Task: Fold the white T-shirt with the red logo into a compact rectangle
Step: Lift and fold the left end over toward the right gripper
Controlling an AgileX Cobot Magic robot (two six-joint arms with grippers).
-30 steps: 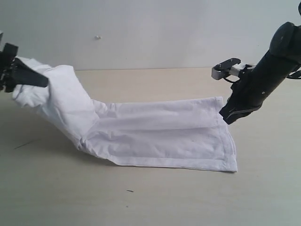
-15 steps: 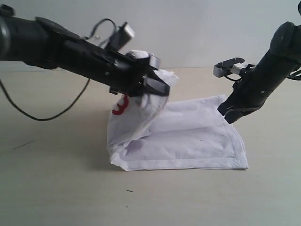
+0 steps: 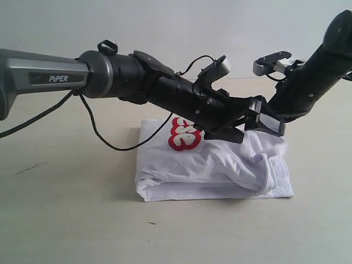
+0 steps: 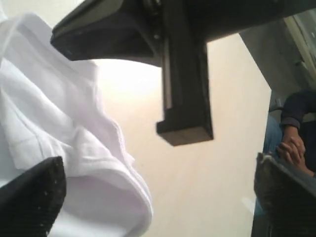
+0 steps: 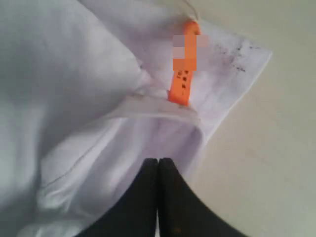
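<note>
The crosswise fold looks laid: the left gripper [image 4: 158, 197], reaching right, hangs wide open over the white T-shirt [image 3: 220, 176], which lies doubled at mid-table with the red logo [image 3: 184, 135] on top. The right gripper [image 5: 158, 164] is clenched at the shirt's far-right edge; it holds no cloth. The lumpy right edge probably needs flattening next, and the table [image 3: 66, 220] leaves room on every side.

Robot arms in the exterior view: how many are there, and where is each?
2. The left arm reaches from the left edge across the white T-shirt; the right arm slants in from the upper right to the shirt's right end. None seems hidden.
</note>
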